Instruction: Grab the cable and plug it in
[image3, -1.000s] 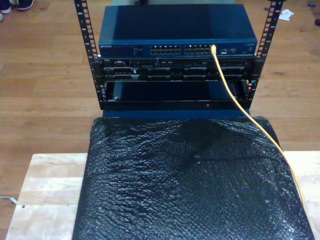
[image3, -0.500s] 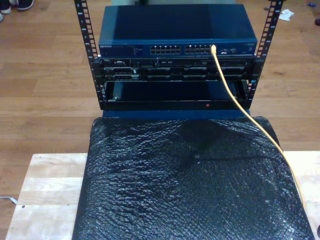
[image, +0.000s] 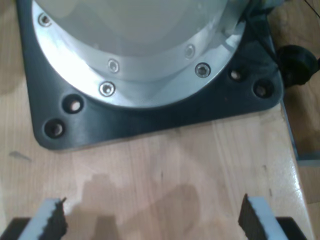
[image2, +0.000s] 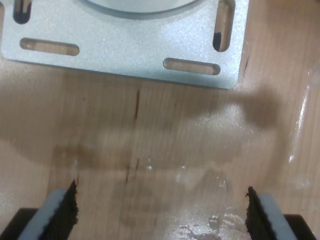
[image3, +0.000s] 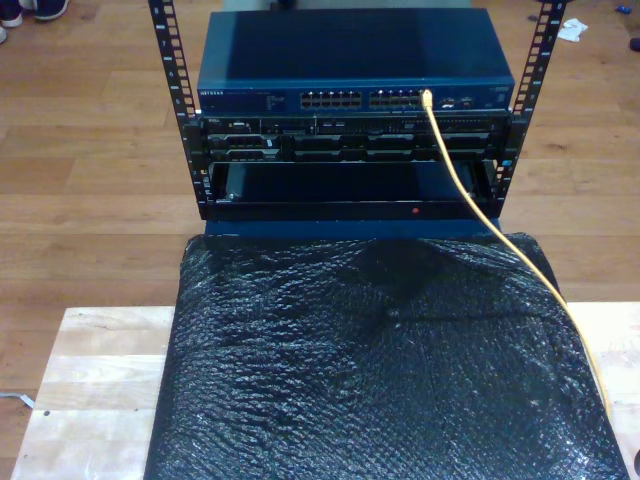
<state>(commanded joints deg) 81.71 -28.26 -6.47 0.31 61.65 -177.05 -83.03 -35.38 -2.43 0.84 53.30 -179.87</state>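
The cable is sitting plugged into the network switch. My first claw and my second claw are hanging spread and empty over the worktop.

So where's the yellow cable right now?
In the exterior view, the cable runs from the blue switch across the black mat's right side.

Tool w/ serrated blk pads, grey fingers

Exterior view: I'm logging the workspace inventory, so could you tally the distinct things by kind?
Yellow cable, its end at the switch's ports: 1
Blue network switch: 1
Black rack frame: 1
Black bubble-wrap sheet: 1
Light wooden table: 1
Total: 5
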